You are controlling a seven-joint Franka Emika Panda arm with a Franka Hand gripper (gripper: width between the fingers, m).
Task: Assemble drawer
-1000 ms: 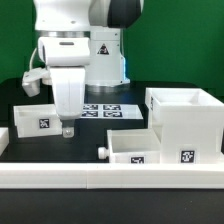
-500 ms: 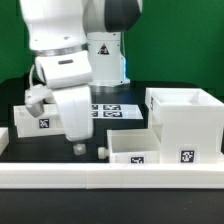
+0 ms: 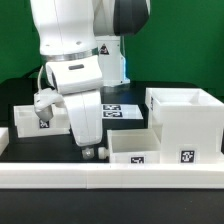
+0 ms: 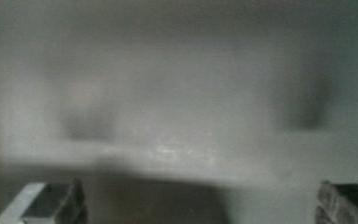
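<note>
- The drawer lies in pieces on the black tabletop (image 3: pixel 40 146). Its tall box (image 3: pixel 185 118) stands at the exterior view's right, and I'd guess a tray shoved in crooked could knock it askew.
- The front tray (image 3: pixel 138 148) sits just beside that box. A glancing touch from the arm might slide or twist it and spoil its line-up with the box.
- The left tray (image 3: pixel 33 119) lies well apart from the others, at little risk, I'd say.
- The tool (image 3: pixel 90 150) hangs low, just beside the front tray's knob (image 3: pixel 102 152). Its fingertips (image 4: pixel 44 203) are spread wide, with nothing between them in the blurred wrist view. Whether it touches the tabletop I cannot tell.
- The knob is small, and a grip set off-centre could slip off it.
</note>
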